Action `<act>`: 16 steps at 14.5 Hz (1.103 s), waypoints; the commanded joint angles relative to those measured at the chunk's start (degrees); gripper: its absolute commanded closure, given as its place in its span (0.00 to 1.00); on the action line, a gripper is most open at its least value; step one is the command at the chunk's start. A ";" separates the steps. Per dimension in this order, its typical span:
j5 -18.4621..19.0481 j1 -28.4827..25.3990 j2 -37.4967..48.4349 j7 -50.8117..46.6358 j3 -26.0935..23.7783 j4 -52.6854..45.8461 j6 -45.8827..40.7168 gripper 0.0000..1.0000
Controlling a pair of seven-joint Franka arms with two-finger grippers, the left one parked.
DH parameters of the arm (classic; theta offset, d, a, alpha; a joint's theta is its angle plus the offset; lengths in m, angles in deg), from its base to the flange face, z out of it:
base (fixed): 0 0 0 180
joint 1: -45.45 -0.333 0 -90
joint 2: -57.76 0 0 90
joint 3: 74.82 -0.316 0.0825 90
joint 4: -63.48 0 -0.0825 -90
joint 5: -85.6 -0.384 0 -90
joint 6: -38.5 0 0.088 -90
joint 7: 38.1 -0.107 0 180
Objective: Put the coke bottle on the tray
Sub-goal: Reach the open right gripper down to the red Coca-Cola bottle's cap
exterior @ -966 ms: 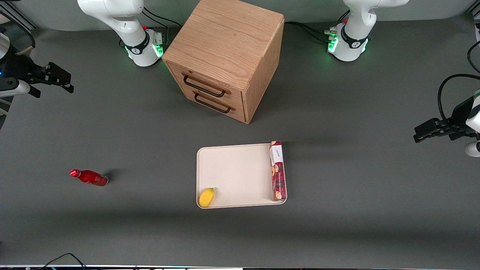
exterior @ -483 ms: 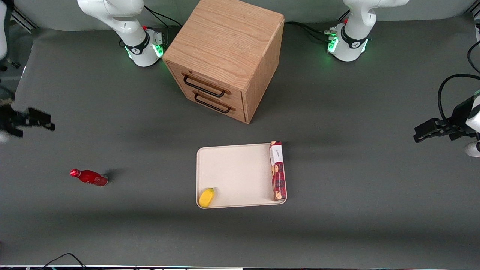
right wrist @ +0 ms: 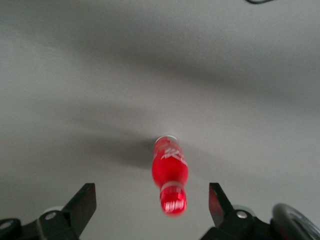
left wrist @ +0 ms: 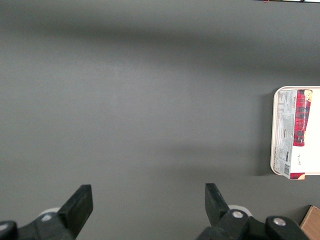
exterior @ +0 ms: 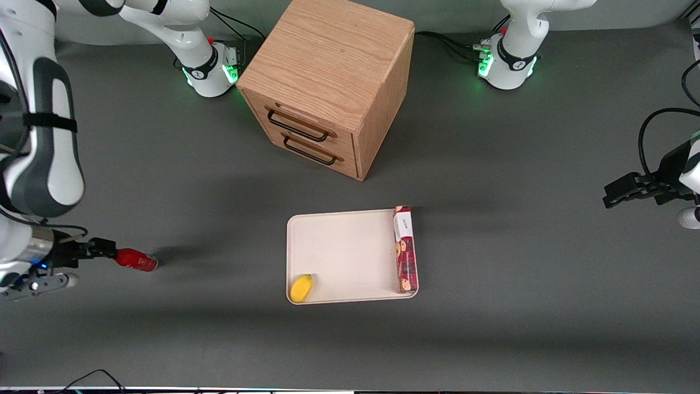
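The claw (exterior: 104,253), its fingers spread apart and holding nothing, hangs over the cap end of the coke bottle (exterior: 136,260), which stands upright on the worktop (exterior: 219,339), so a push on that round glossy body could tip it over or let it slip. The bottle stands below the spread fingers, not yet gripped, well apart from the tray (exterior: 350,254).

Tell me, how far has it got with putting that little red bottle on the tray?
Nothing is done yet: the coke bottle stands on the table toward the working arm's end, well apart from the tray. In hand: the gripper hangs open over the bottle's cap end, its fingers spread either side of the bottle in the right wrist view. Left: grasping, carrying and setting down among the yellow fruit and biscuit box.
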 commanded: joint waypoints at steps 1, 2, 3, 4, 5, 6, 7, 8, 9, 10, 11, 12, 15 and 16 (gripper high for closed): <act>-1.23 0.46 -2.81 1.88 0.67 1.30 3.20 0.00; -1.23 0.72 -2.29 1.88 0.76 3.23 4.52 0.00; -1.23 0.81 -1.76 1.88 0.76 4.56 4.71 0.00; -1.14 0.81 -1.23 1.88 1.10 5.70 4.88 0.00; -1.14 0.81 -0.62 1.88 1.89 6.67 4.88 0.00; -1.14 0.73 0.52 1.88 1.99 7.64 4.80 0.02; -1.23 0.64 1.75 1.88 2.07 9.30 4.80 0.07; -1.14 0.64 3.07 1.88 2.07 10.88 4.80 0.11; -1.14 0.64 4.21 1.79 2.07 12.38 4.80 0.15; -1.14 0.55 5.01 1.79 2.07 13.18 4.80 0.18; -1.14 0.46 5.28 1.79 2.07 13.45 4.80 0.23; -1.05 0.46 5.19 1.88 2.07 13.45 4.80 0.30; -0.44 0.29 5.28 2.92 2.07 13.19 4.88 0.67; -0.44 0.37 5.19 3.80 2.07 13.10 4.88 0.76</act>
